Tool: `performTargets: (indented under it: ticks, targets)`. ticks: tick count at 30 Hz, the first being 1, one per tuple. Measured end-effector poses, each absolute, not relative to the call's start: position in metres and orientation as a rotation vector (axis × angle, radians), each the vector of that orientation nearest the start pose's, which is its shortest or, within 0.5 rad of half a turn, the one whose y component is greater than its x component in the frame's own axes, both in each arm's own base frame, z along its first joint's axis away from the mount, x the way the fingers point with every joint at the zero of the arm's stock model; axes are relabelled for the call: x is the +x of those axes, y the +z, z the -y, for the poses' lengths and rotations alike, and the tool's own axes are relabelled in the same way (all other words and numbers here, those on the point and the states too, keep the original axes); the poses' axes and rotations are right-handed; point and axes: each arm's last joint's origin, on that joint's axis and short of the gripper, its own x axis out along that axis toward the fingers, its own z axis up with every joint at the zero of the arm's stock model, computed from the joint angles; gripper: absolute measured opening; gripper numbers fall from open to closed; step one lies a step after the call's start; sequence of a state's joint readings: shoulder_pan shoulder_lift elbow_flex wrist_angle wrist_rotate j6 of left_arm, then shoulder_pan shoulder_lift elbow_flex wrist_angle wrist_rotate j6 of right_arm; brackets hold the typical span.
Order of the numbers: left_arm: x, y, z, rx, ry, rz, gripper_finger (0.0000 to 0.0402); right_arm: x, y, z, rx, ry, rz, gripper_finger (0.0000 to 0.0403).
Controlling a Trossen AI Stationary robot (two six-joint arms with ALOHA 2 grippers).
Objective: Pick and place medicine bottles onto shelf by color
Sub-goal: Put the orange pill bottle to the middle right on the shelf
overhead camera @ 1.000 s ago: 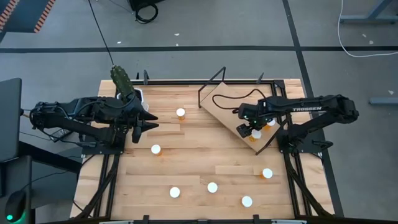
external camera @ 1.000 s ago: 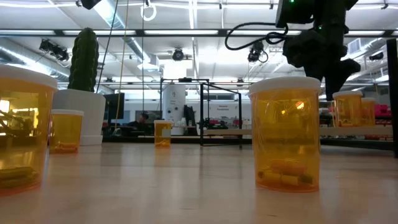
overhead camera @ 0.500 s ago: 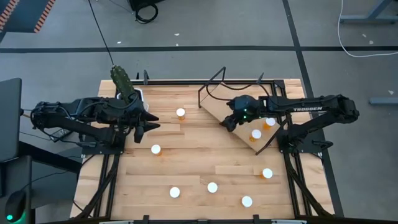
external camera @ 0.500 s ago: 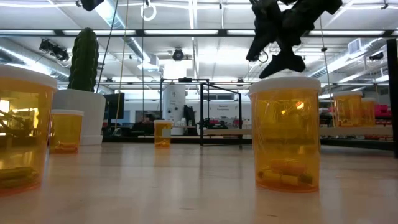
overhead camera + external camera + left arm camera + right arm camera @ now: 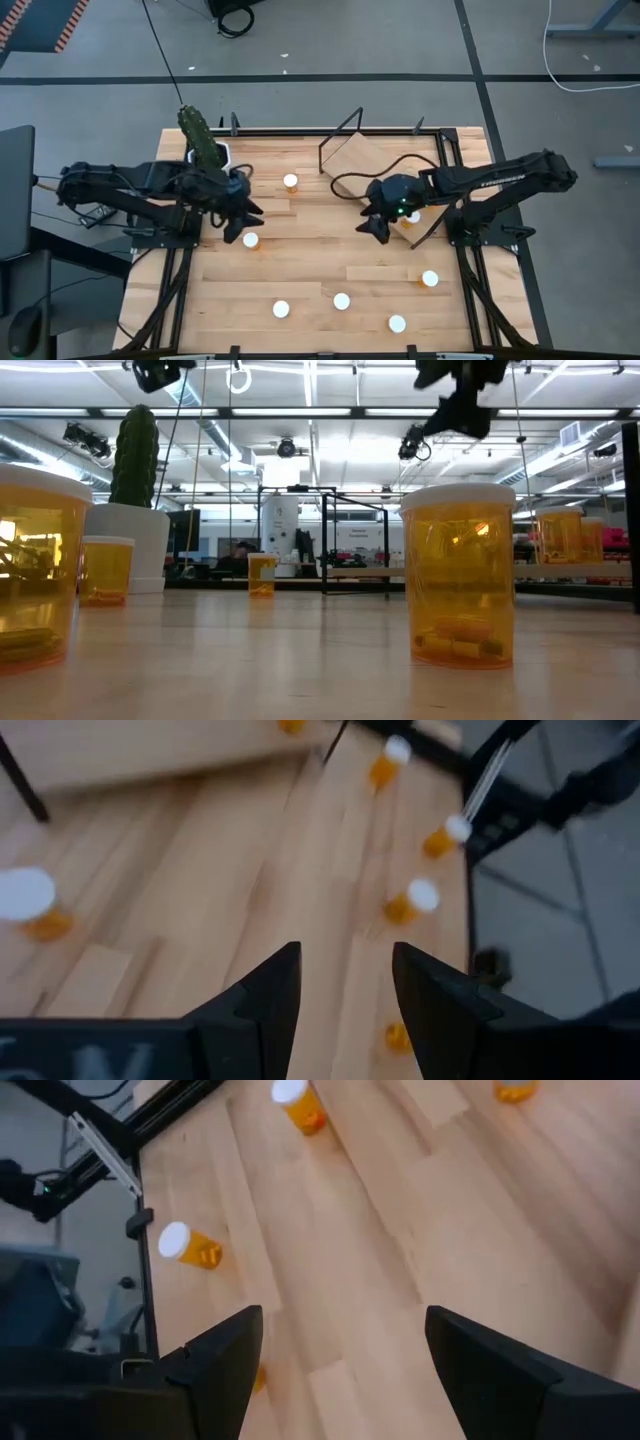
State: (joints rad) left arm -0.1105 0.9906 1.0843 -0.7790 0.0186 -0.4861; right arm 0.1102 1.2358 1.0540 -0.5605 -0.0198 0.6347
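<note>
Hovering open and empty: right tool (image 5: 378,228) beside shelf (image 5: 362,160), left tool (image 5: 243,215) over bottle (image 5: 250,240); risks toppling it if descending off-centre.

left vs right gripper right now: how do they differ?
Opening: the left gripper shows a narrow gap between its dark fingers; the right gripper stands much wider.
Position: the left hangs beside an orange white-capped medicine bottle near the cactus; the right hangs over bare slatted tabletop beside the tilted light-wood shelf.
Shared: both are open and empty.
</note>
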Motion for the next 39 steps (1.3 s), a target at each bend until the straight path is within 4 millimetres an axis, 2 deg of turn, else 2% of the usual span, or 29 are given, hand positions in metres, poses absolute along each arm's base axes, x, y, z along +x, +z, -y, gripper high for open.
performTargets:
  ticks: [5,9,15,23,26,33,39]
  targets:
    - [0.189,0.324,0.022,-0.390,0.090,-0.921,0.0167,0.248,0.324,-0.034,0.488,-0.151,-0.783,0.0286]
    - [0.195,0.319,0.022,-0.383,0.097,-0.953,0.0167,0.247,0.327,-0.043,0.468,-0.124,-0.788,0.0286]
    - [0.206,0.319,0.024,-0.391,0.086,-0.906,0.0167,0.262,0.305,-0.068,0.390,-0.060,-0.897,0.0286]
    - [0.185,0.303,0.023,-0.319,0.144,-1.185,0.0167,0.274,0.279,-0.102,0.397,-0.040,-0.989,0.0286]
    - [0.183,0.300,0.024,-0.310,0.154,-1.232,0.0168,0.283,0.268,-0.115,0.388,-0.010,-0.984,0.0287]
    - [0.188,0.300,0.025,-0.387,0.200,-1.211,0.0194,0.302,0.242,-0.144,0.342,0.080,-0.964,0.0302]
    - [0.189,0.300,0.025,-0.401,0.203,-1.198,0.0218,0.313,0.231,-0.165,0.264,0.189,-0.886,0.0322]
